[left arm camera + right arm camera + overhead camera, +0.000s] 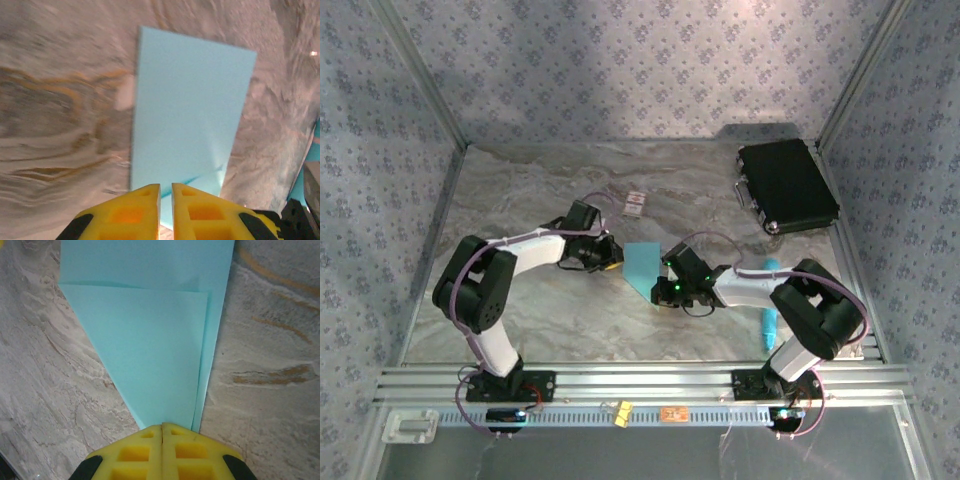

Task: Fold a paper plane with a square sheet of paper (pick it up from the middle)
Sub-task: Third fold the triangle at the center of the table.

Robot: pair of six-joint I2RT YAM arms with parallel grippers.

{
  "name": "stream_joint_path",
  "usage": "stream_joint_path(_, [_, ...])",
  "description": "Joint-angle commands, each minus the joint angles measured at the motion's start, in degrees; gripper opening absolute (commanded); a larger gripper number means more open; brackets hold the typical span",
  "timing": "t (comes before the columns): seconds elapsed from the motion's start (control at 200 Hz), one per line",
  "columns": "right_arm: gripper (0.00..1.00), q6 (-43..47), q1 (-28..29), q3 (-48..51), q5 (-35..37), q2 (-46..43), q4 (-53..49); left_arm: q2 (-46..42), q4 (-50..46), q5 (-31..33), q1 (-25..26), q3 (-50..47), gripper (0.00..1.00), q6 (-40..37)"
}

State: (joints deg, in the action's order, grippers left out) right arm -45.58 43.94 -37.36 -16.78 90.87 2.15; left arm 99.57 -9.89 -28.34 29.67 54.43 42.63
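Currently paper (642,262) flat on table (540,310) between arms, part-folded to a point. Left gripper (165,186) at its edge, jaws a slit apart. Right gripper (162,426) jaws closed at the point.

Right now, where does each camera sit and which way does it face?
Top external: fixed above and behind the bases, looking down on the table; both arms and the blue paper show.
Left wrist: on the left arm, looking along the left gripper, narrowly parted, onto the paper.
Right wrist: on the right arm, looking along the right gripper, closed at the paper's folded point.
Shared: the paper.
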Motion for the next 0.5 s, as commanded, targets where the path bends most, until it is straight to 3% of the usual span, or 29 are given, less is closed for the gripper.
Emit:
stream_joint_path(0.0, [0.00, 0.90, -0.38, 2.92, 2.20, 1.65, -10.31, 0.41, 0.47, -1.77, 2.95, 0.58, 0.13, -1.66])
stream_joint_path(0.135, [0.00, 0.94, -0.38, 2.75, 2.14, 1.42, -10.29, 3.67, 1.82, -3.13, 4.58, 0.91, 0.12, -1.50])
stream_joint_path(0.495, [0.01, 2.71, -0.47, -2.04, 1.31, -2.54, -10.77, 8.58, -4.89, 2.17, 4.78, 1.45, 0.05, -3.96])
